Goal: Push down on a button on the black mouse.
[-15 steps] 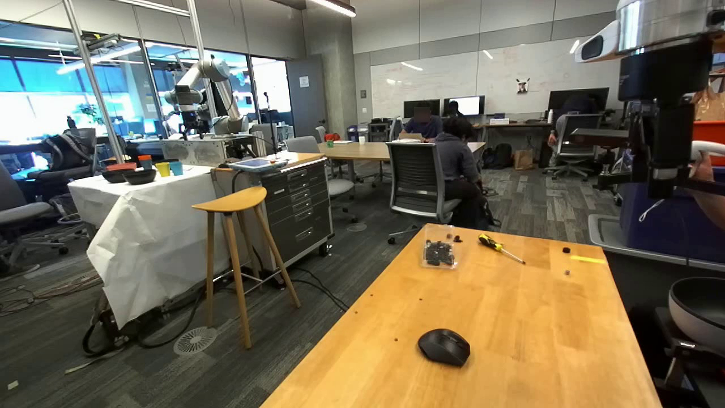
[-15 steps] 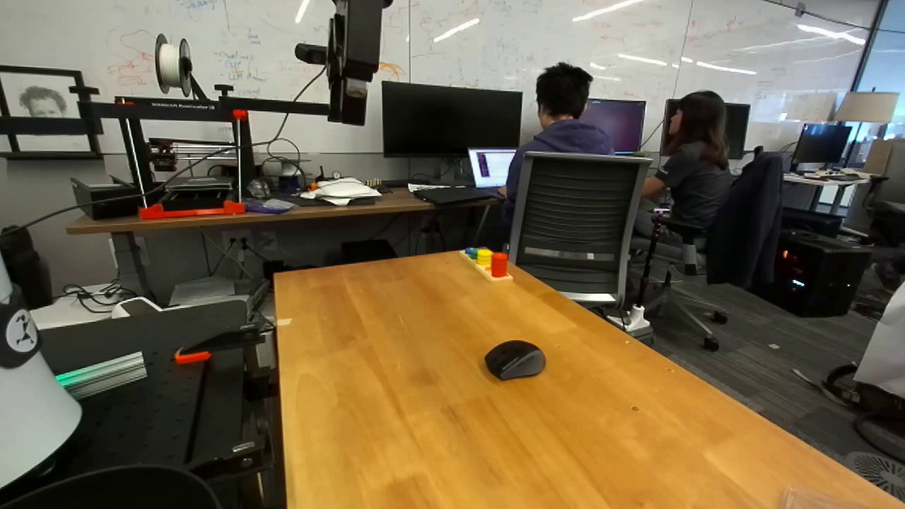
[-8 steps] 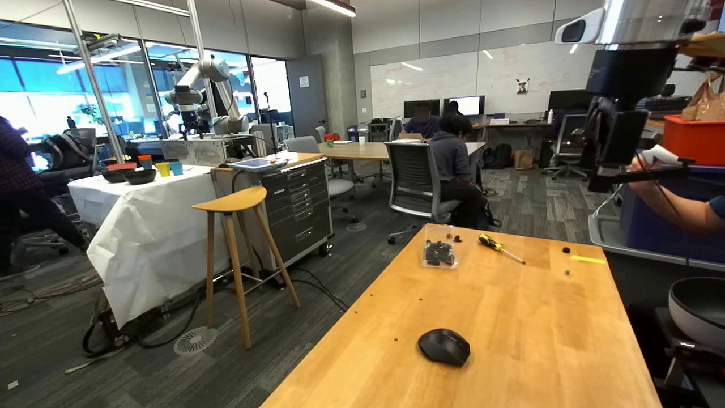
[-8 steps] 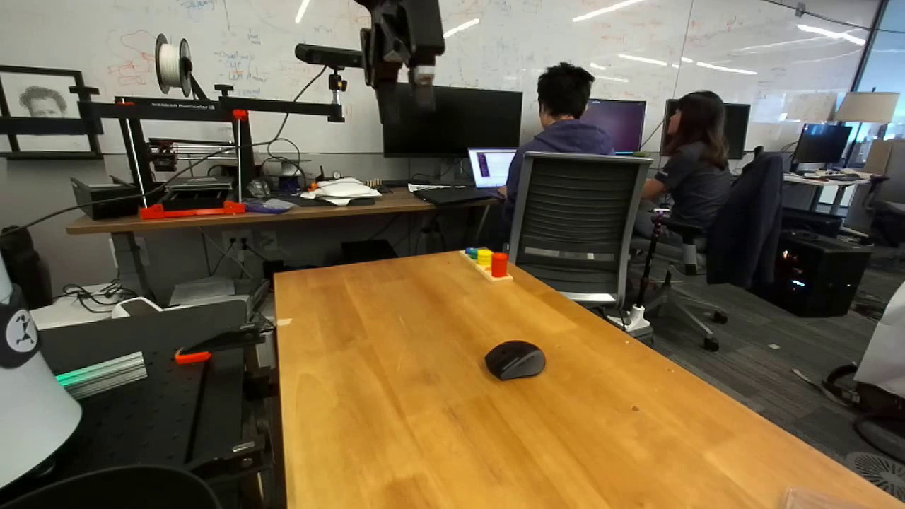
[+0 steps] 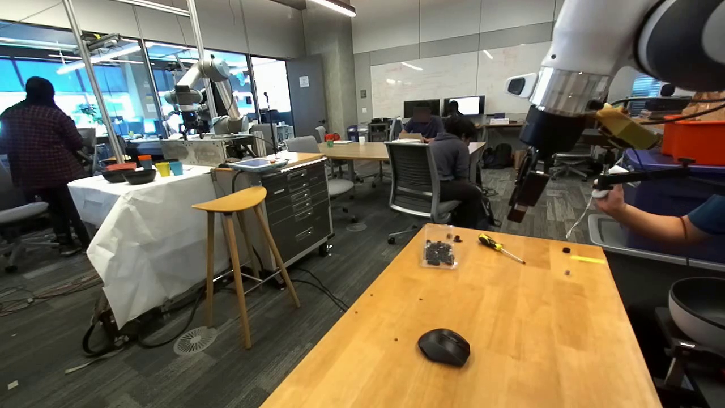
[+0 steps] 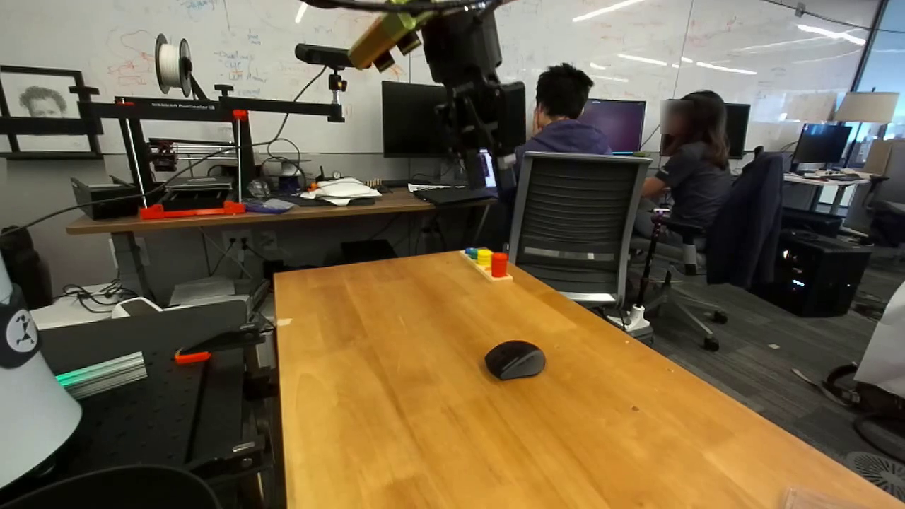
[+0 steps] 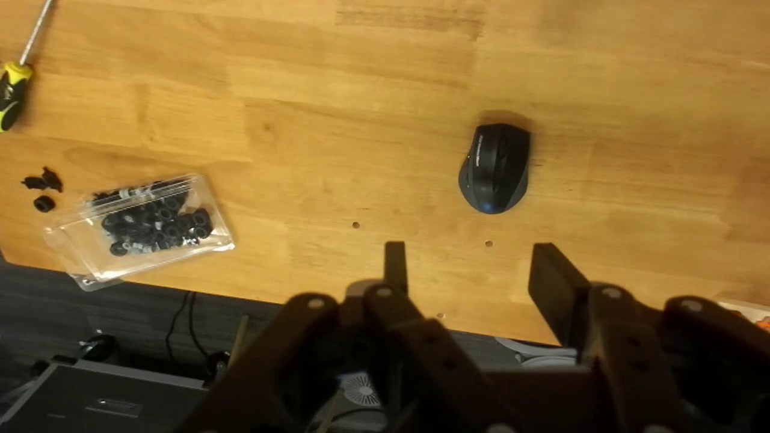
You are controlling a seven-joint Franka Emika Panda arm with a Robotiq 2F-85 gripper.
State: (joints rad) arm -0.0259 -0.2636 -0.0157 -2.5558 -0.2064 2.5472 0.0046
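Observation:
The black mouse (image 5: 444, 347) lies flat on the wooden table (image 5: 510, 317). It also shows in the other exterior view (image 6: 515, 360) and in the wrist view (image 7: 496, 168), right of the middle and above the fingertips. My gripper (image 7: 469, 245) is open, with nothing between its fingers (image 7: 550, 282). In both exterior views the gripper (image 5: 521, 207) hangs tilted, well above the tabletop and apart from the mouse. Its two fingers (image 6: 505, 173) stand apart there.
A clear box of small black parts (image 7: 150, 222) and a yellow-black screwdriver (image 5: 498, 248) lie on the table. A colourful peg toy (image 6: 489, 264) stands at a table corner. A person's hand (image 5: 610, 201) shows at the right, and a chair (image 6: 576, 226) is close to the table.
The arm has moved in over the table: leftward and tilting in an exterior view, rightward and lower in the other exterior view. The mouse has not moved.

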